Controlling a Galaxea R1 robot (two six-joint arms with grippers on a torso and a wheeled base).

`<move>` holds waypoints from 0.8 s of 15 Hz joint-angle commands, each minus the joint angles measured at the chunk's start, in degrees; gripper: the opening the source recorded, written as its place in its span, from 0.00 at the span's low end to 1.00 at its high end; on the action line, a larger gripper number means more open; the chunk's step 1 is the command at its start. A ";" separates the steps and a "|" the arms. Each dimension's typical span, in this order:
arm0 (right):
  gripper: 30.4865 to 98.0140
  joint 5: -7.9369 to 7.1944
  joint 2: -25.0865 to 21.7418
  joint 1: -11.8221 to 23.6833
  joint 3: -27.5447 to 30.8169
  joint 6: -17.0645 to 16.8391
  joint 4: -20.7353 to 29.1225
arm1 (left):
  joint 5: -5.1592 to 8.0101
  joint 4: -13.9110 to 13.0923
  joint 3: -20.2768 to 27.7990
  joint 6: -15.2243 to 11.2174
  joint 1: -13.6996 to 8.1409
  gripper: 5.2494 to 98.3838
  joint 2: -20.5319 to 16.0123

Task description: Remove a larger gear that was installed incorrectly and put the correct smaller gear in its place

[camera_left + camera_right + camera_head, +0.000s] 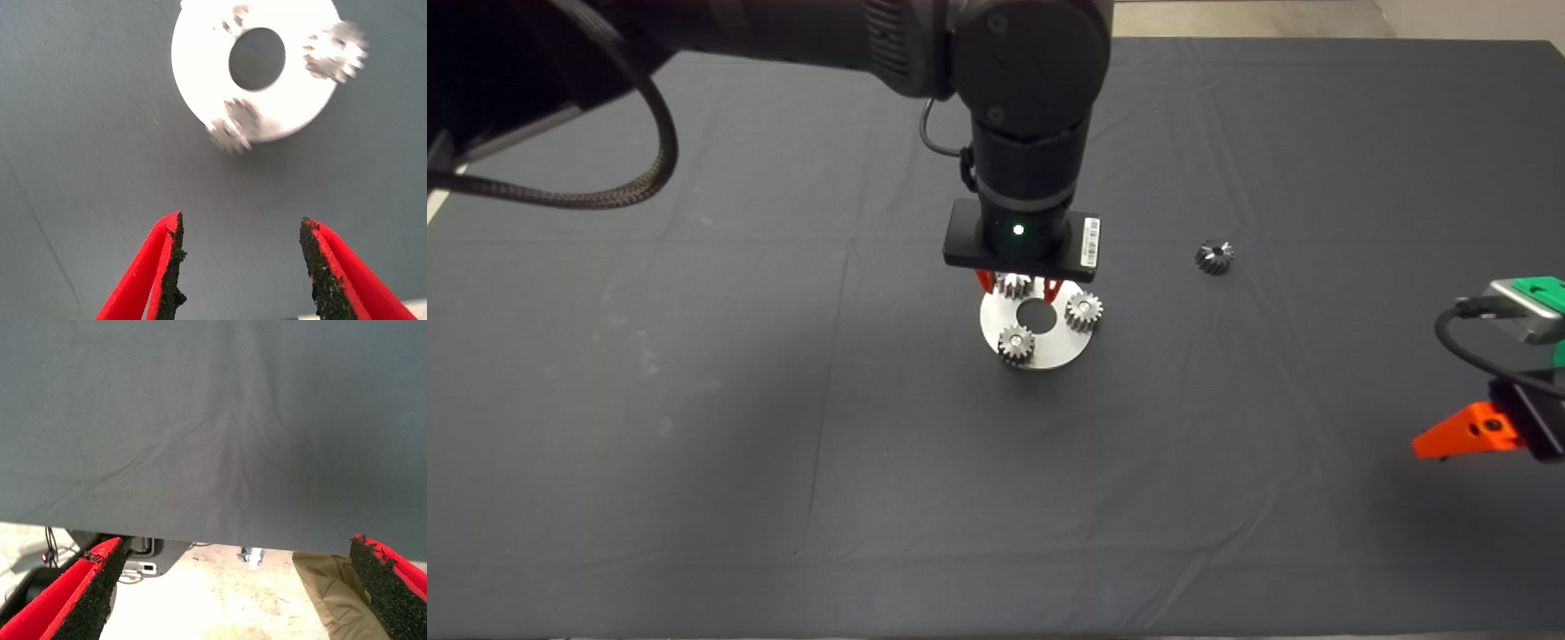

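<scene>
While three small gears sit on the plate (1049,354), the left gripper (240,257) is being held wide open, with nothing in it.

You are seeing no legible text; the barcode sticker (1090,241) above the round plate (1049,351) is showing unreadable print.

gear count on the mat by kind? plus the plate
Small gears on the round plate: 3
Loose dark gear on the mat: 1
Round plate with centre hole: 1
Total: 5
</scene>
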 commanded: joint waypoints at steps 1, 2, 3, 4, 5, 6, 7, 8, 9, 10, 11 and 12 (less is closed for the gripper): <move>0.87 -5.72 -0.92 1.27 -0.87 -2.65 2.69 | 2.99 5.71 -2.43 3.06 4.80 0.42 0.66; 0.87 -5.72 -0.84 1.27 -0.78 -2.73 2.69 | 2.99 6.74 -3.13 3.75 6.07 0.46 0.49; 0.87 -5.65 -0.57 1.27 -0.78 -2.73 2.69 | 2.99 7.95 -3.88 4.09 7.08 0.47 0.49; 0.87 -5.63 -0.22 1.27 -0.78 -2.70 2.77 | 2.90 8.84 -4.47 4.85 7.44 0.49 0.66; 0.87 -5.63 0.07 1.27 -0.76 -2.65 2.77 | 2.90 9.60 -5.75 5.17 7.35 0.52 0.77; 0.87 -5.63 0.13 1.18 -0.60 -2.65 2.77 | 2.90 10.60 -8.61 6.27 7.44 0.52 1.88; 0.87 -5.63 -0.02 1.18 -0.52 -2.65 2.77 | 2.83 10.95 -11.68 9.44 8.05 0.52 2.68; 0.87 -5.63 -0.13 1.18 -0.52 -2.65 2.77 | 2.72 11.13 -14.28 12.46 9.37 0.52 2.77; 0.87 -5.63 0.04 1.18 -0.60 -2.65 2.77 | 2.73 11.30 -15.91 14.10 9.46 0.52 2.86; 0.87 -5.63 0.04 1.10 -0.78 -2.65 2.72 | 2.72 11.66 -16.78 15.25 9.46 0.54 2.95; 0.87 -5.63 0.13 1.10 -1.04 -2.65 2.69 | 2.64 11.66 -17.57 15.69 9.46 0.57 2.95; 0.87 -5.54 0.22 1.10 -1.13 -2.63 2.69 | 2.44 11.75 -18.31 15.80 9.48 0.58 2.95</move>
